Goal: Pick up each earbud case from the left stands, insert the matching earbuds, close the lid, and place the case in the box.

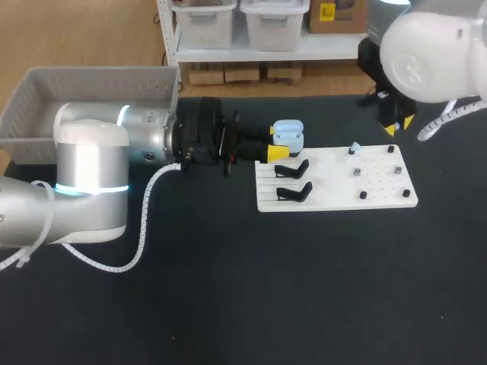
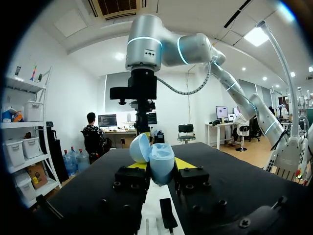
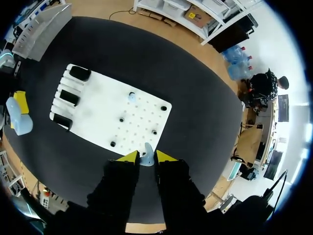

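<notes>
My left gripper [image 1: 279,143] [image 2: 160,166] is shut on a light blue earbud case [image 1: 288,135] [image 2: 155,160], lid open, at the far left end of the white board [image 1: 335,186] [image 3: 105,115]. Three black stands [image 1: 293,169] [image 3: 69,97] on the board's left side are empty. My right gripper [image 1: 397,122] [image 3: 146,156] hangs above the table beyond the board's far right corner, shut on a small light blue earbud [image 3: 146,159]. A second earbud [image 1: 354,147] [image 3: 131,96] sits on a peg on the board's right half. In the left wrist view the right arm [image 2: 146,54] stands ahead of the case.
A grey plastic basket [image 1: 99,76] [image 3: 41,24] stands at the table's back left, behind my left arm. Several small black pegs [image 1: 364,195] dot the board's right half. Black tabletop [image 1: 266,289] lies bare in front of the board.
</notes>
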Motion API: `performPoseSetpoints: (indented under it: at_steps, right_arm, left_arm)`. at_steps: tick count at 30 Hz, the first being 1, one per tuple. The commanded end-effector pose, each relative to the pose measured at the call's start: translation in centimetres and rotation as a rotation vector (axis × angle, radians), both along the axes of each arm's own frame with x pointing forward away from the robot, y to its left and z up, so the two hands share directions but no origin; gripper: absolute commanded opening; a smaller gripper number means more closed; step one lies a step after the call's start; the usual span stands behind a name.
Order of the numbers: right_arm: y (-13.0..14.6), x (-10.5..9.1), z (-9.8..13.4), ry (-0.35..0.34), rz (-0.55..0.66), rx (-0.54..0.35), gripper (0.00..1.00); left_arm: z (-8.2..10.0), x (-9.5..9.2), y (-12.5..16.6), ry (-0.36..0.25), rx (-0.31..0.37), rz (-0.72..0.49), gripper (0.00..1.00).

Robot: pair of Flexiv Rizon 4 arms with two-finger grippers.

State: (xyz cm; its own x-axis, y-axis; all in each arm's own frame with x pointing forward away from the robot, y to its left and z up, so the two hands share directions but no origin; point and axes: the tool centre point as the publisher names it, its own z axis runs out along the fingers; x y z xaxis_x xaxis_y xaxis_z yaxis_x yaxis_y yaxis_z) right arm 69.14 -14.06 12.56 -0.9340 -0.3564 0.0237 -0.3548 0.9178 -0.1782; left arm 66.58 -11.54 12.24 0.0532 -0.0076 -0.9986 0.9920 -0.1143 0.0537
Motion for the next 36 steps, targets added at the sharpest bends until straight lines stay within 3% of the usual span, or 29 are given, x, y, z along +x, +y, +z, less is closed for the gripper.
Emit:
performPoseSetpoints:
  at_steps: [1, 7, 12, 20, 36]
  right_arm:
    - [1.6, -1.3, 2.6, 0.004, -0.047, -0.006, 0.00]
    - [4.9, -2.1, 5.0, 0.005, -0.158, -0.014, 0.00]
    - [7.6, -2.4, 6.2, 0.035, -0.223, 0.045, 0.00]
    - [11.0, -2.8, 7.0, 0.085, -0.230, 0.105, 0.00]
    - [11.0, -2.8, 7.0, 0.085, -0.230, 0.105, 0.00]
  left_arm:
    - [-0.1, -0.1, 0.0, -0.003, -0.003, 0.004, 0.00]
    - [-0.1, -0.1, 0.0, -0.003, -0.003, 0.004, 0.00]
    - [-0.1, -0.1, 0.0, -0.003, -0.003, 0.004, 0.00]
    - [-0.1, -0.1, 0.0, -0.003, -0.003, 0.004, 0.00]
    - [-0.1, -0.1, 0.0, -0.003, -0.003, 0.004, 0.00]
